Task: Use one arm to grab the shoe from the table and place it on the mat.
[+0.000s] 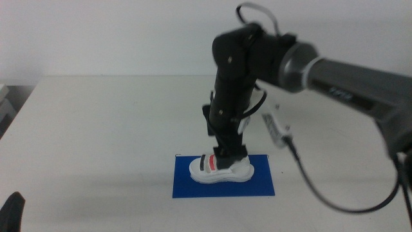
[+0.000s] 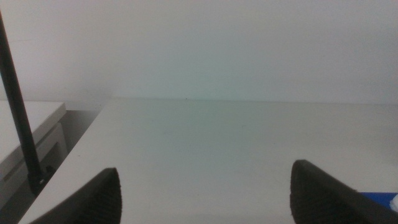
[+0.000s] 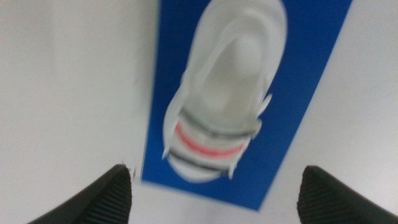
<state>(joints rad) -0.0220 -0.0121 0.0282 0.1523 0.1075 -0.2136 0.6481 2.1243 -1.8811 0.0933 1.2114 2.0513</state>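
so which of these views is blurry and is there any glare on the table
Right wrist view: motion-blurred, the shoe and mat edges smeared. Left wrist view: soft and hazy, the left gripper dark and unsharp. Middle view: sharpest, the table evenly lit with no glare, the right gripper at the shoe.

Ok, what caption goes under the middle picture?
Right gripper open just above the shoe resting on the mat.

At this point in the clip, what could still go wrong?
The right gripper hangs open just above the shoe, which sits on the mat. Lifting off at an angle could catch the collar and drag the shoe. The shoe lies nearer the mat's far edge, so a nudge might push it partly off.
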